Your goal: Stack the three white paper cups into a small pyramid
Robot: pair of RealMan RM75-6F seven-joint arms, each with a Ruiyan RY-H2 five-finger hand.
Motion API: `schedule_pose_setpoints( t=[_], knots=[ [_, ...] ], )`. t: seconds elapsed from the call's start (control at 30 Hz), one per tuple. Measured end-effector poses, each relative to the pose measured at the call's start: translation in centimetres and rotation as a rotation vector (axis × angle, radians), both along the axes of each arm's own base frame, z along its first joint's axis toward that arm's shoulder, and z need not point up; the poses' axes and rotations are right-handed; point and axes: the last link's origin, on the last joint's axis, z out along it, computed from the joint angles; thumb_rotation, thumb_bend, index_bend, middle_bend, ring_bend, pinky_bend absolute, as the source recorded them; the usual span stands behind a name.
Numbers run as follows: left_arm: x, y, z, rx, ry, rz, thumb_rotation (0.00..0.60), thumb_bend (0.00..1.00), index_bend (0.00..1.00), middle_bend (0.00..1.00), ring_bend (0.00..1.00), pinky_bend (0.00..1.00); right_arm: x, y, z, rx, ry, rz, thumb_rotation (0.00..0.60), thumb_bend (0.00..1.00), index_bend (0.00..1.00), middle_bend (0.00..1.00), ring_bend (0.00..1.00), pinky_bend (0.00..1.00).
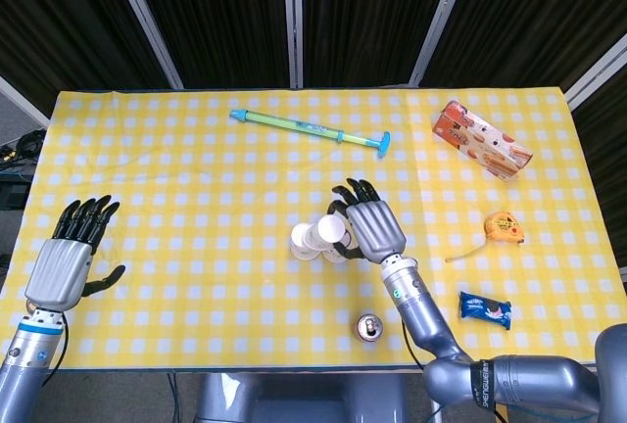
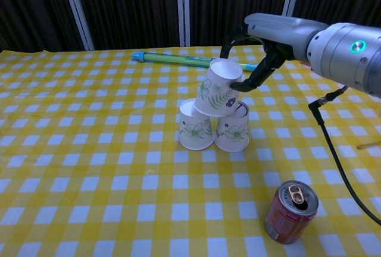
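From the head view, the right robot hand (image 1: 371, 228) sits over the middle of the table (image 1: 196, 178), its dark fingers (image 1: 351, 194) curled around the top cup (image 1: 335, 231). That cup lies tilted, just left of the palm, above the two lower cups (image 1: 306, 241), which stand side by side and upside down. The left robot hand (image 1: 65, 260) is far out to the left, near the table's edge, holding nothing with its fingers spread. A soda can (image 1: 369, 326) stands near the front edge, below the right wrist. A green and blue stick (image 1: 310, 128) lies well beyond the right robot hand, a snack box (image 1: 480, 139) is up and to its right, a yellow tape measure (image 1: 504, 227) is straight right of it, and a blue wrapper (image 1: 485, 308) lies lower right.

From the chest view, the right robot hand (image 2: 262, 60) reaches in from the right and grips the top cup (image 2: 219, 88) at its far side. The cup leans left, its rim touching the tops of the two lower cups (image 2: 196, 126), though I cannot tell if it rests on them. The soda can (image 2: 290, 212) stands well in front, toward the camera.
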Motion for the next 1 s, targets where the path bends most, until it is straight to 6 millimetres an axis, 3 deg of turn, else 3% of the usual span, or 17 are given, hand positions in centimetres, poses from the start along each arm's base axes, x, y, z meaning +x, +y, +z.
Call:
schedule_pose_setpoints(
  t=[0.3,0.63,0.87,1.0],
  knots=[
    [-0.1,0.0,0.1,0.003,0.001,0.006,0.600,0.24,0.00,0.00,0.00,0.00,0.1,0.3,0.1,0.006,-0.007,-0.002,0.600,0.13,0.31,0.10,0.00,0.03],
    [-0.1,0.0,0.1,0.005,0.003,0.008,0.600,0.24,0.00,0.00,0.00,0.00,-0.2,0.1,1.5,-0.031,-0.016,-0.010,0.600,0.13,0.25,0.08,0.00,0.03],
    [-0.4,0.0,0.2,0.007,0.006,0.019,0.600,0.23,0.00,0.00,0.00,0.00,-1.8,-0.2,3.8,-0.094,-0.004,-0.024,0.600,0.13,0.23,0.02,0.00,0.00],
    [-0.8,-0.1,0.2,0.007,0.010,0.032,0.600,0.21,0.00,0.00,0.00,0.00,-4.2,0.1,5.8,-0.147,0.002,-0.043,0.600,0.12,0.14,0.00,0.00,0.00]
  ],
)
